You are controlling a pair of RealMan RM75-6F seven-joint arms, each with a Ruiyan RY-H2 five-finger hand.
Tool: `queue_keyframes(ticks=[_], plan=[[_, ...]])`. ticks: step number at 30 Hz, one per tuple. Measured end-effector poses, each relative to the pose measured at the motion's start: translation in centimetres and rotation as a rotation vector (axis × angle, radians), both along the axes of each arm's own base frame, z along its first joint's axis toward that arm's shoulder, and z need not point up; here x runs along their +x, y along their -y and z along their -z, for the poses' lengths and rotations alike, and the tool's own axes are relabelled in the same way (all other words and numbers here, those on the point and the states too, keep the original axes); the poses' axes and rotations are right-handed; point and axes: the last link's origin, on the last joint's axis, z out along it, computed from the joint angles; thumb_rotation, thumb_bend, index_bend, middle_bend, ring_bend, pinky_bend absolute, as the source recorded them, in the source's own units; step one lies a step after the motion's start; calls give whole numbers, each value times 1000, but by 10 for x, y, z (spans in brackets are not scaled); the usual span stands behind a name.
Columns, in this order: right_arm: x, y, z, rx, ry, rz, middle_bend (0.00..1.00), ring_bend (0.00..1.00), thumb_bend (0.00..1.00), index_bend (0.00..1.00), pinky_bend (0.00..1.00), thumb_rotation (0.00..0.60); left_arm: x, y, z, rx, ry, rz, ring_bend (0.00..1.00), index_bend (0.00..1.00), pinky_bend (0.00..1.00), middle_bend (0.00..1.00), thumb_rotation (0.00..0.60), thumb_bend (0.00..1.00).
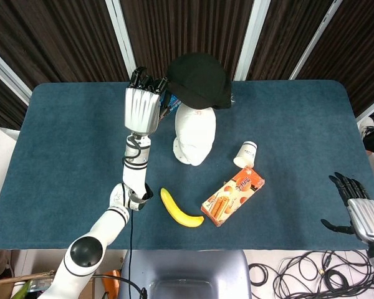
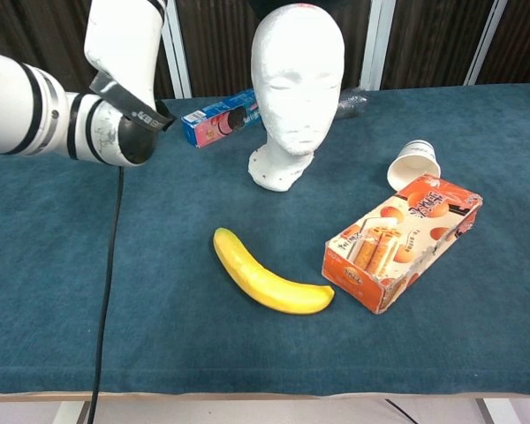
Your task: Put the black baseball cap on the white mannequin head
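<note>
- Left hand: raised above the far part of the table; its fingers are clenched on the edge of the black baseball cap, seemingly at the brim, which lies at about 9 o'clock of the crown. The grasp itself is partly hidden by the fingers. In the chest view only the forearm is seen; the hand is cut off by the top edge.
- Black baseball cap: held in the air directly over the white mannequin head, whose crown it covers in the head view. Whether it is touching the crown cannot be told; in the chest view a dark sliver at the top edge may be its underside.
- Handling, as judged: the cap is taken to be light and soft in the crown, with a stiffer brim. The brim is therefore the sound place to hold, since the cloth would fold under the fingers. Little breakage risk is expected, but the mannequin head may tip if pushed sideways.
- White mannequin head: stood upright near the table's centre, with a blue packet at its 10 o'clock and a banana at 6 o'clock.
- Orange box and paper cup: laid at 4 o'clock of the mannequin head, just beside each other.
- Right hand: released, fingers apart, nothing grasped; kept off the table's near right corner.
</note>
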Motion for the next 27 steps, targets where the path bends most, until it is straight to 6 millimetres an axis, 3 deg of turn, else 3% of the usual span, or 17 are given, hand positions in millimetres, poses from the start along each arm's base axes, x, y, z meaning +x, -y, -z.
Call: queue_keyframes(ticks=[15, 27], plan=[[2, -3, 3, 33, -2, -23, 0, 0, 93, 0, 0, 600, 21, -4, -2, 27, -68, -9, 636, 686, 347, 800, 600, 756], [6, -5, 9, 56, -13, -45, 0, 0, 93, 0, 0, 600, 1, 4, 6, 58, -106, -27, 646, 692, 346, 805, 600, 764]])
